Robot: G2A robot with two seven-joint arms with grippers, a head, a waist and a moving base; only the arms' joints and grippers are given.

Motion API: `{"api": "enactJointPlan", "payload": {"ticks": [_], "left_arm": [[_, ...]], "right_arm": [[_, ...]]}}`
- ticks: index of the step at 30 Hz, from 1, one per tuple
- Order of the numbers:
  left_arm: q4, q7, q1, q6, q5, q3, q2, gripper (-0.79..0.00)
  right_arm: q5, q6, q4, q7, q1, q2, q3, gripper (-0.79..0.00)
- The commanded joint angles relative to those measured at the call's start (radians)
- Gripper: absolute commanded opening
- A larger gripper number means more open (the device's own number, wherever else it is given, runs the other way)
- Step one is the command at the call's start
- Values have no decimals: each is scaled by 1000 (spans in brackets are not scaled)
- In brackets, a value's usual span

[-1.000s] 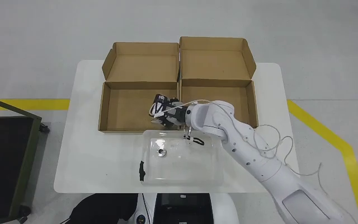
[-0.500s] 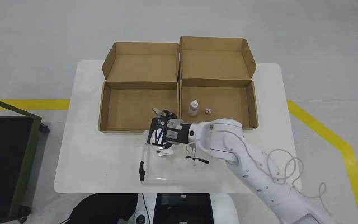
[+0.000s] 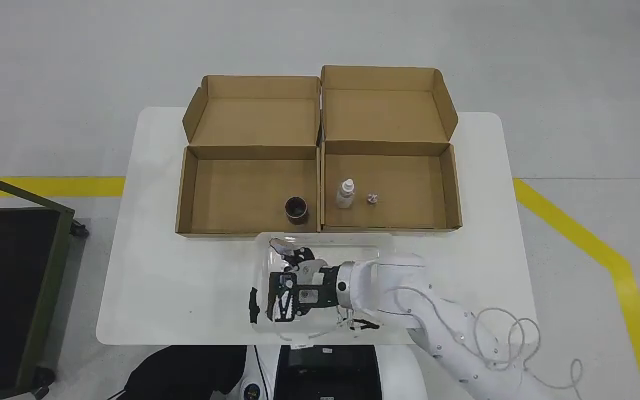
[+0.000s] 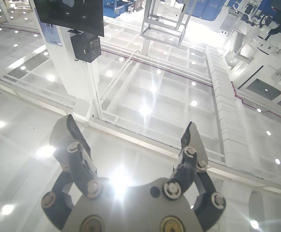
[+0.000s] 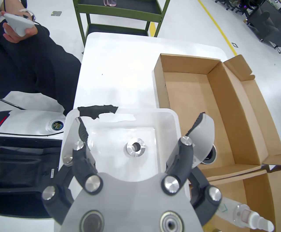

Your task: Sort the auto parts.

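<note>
Top view: a white table with rounded corners stands on a grey floor marked with a yellow line. A green cart is cut off at the edge. Two open cardboard boxes sit side by side at the far side. The left box holds a dark ring; the right box holds a spray bottle and a small part too small to identify. A clear tray lies at the near edge. The right gripper hangs over it, and the arm covers much of its floor.

Left wrist view: the left gripper points up at a gridded ceiling with lamps and a black monitor. Its jaws are spread wide with nothing between them.

Right wrist view: the right gripper is wide open and empty above the tray, whose rim carries torn black tape. A metal ring lies flat on the tray floor between the fingers. One finger half hides the dark ring, and the bottle is cut off at the corner.
</note>
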Motion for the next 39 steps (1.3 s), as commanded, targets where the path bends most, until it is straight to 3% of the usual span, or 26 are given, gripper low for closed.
{"api": "enactJointPlan", "payload": {"ticks": [1,21,33,39], "left_arm": [[0,0,0,0,0,0,0,0],[0,0,0,0,0,0,0,0],[0,0,0,0,0,0,0,0],[0,0,0,0,0,0,0,0]], "right_arm": [[-11,-2,15,-8,-9,1,-5,-62],[-117,61,189,-97,25,-11,-53,-142],[-140,76,261,-102,47,-21,-69,-311],[-155,88,275,-104,48,-24,-75,-459]]}}
